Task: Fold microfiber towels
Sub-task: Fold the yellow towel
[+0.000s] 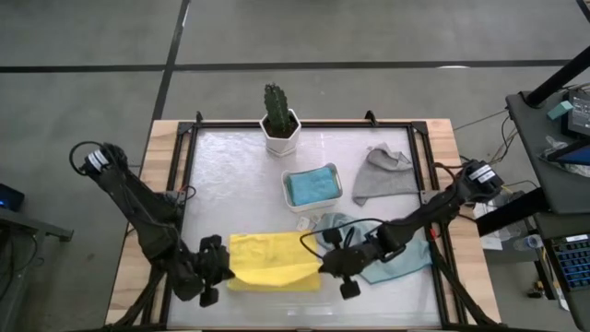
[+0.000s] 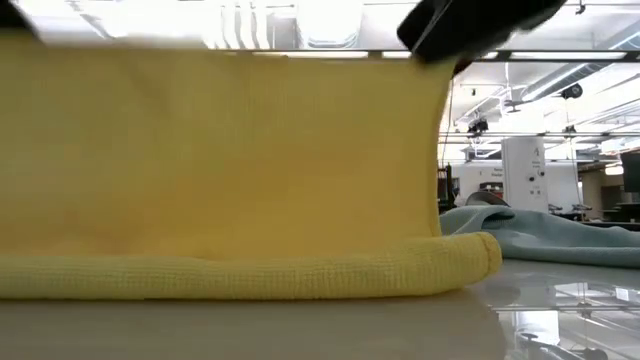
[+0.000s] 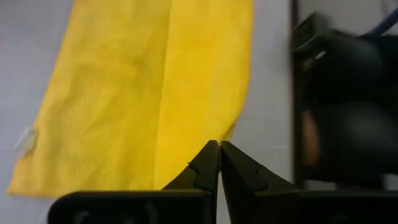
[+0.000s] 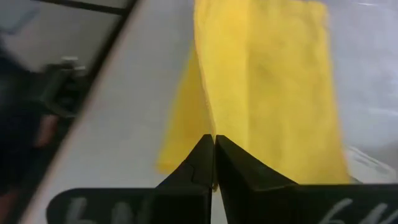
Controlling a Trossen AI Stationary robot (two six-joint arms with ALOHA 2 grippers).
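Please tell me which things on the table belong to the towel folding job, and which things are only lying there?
Belong to the job:
yellow towel, pinched at each end by the left gripper and right gripper
pale teal towel
grey towel
bright blue towel, lying in the tray

Only lying there:
white tray
potted cactus
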